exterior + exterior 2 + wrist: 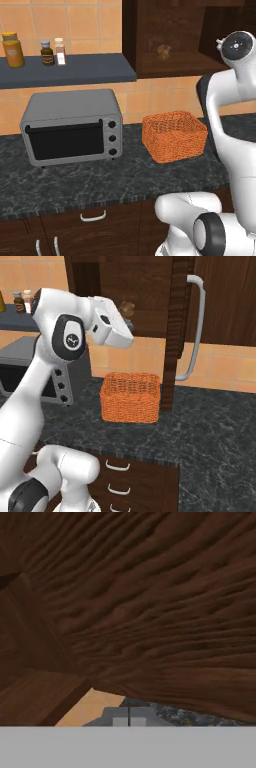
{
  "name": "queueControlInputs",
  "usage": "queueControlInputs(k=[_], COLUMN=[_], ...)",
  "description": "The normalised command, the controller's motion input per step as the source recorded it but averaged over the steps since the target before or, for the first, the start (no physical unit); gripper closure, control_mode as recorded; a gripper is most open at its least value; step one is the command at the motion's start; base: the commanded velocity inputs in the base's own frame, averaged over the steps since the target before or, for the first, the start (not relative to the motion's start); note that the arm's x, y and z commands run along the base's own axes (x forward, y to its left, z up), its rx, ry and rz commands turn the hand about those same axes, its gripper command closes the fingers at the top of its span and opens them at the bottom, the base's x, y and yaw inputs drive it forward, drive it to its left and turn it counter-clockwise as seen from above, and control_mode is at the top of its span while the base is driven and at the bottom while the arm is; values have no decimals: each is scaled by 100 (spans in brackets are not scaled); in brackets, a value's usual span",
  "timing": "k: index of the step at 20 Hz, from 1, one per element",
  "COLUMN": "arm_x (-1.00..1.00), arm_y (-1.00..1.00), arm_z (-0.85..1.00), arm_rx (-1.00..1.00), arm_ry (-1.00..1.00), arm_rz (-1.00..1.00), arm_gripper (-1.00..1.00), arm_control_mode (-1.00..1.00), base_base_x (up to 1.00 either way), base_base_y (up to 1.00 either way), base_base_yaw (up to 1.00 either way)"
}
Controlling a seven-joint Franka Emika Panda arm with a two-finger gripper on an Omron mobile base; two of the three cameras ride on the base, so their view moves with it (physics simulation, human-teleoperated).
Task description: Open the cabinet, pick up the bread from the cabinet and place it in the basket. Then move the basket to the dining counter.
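I see the cabinet (150, 296) standing open, its door (180, 331) swung out edge-on toward me with the long silver bar handle (197, 331) on its outer face. The bread (163, 51) sits on the cabinet's lower shelf as a small dim roundish lump, toward the shelf's back; in the right base view it shows just past the arm's wrist (127, 309).

The basket (174, 135) rests on the black marbled tabletop (100, 180), toward its rear edge, directly below the open cabinet and to the right of the grey toaster oven (72, 127), apart from it. The basket holds nothing that I can see.

My arm is raised level with the cabinet interior. In the hand view the fingers (129, 722) are pressed together with nothing between them, facing dark wood grain at close range. A grey wall shelf (65, 70) at left carries three jars (47, 52).
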Motion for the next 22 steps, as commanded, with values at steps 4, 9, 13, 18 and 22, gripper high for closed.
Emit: queueControlInputs(k=[4, 9, 13, 18, 22], arm_x=[6, 29, 13, 20, 43], arm_y=[67, 57, 33, 47, 22], arm_z=[0, 2, 31, 42, 5], arm_rx=[6, 7, -10, -28, -18], arm_ry=[-1, 0, 0, 1, 6], arm_rz=[67, 71, 42, 8, 7], arm_gripper=[100, -100, -100, -100, -100], arm_control_mode=[-100, -100, -100, -100, -100], base_base_x=[0, 0, 0, 0, 0], base_base_y=[0, 0, 0, 0, 0], base_base_yaw=[0, 0, 0, 0, 0])
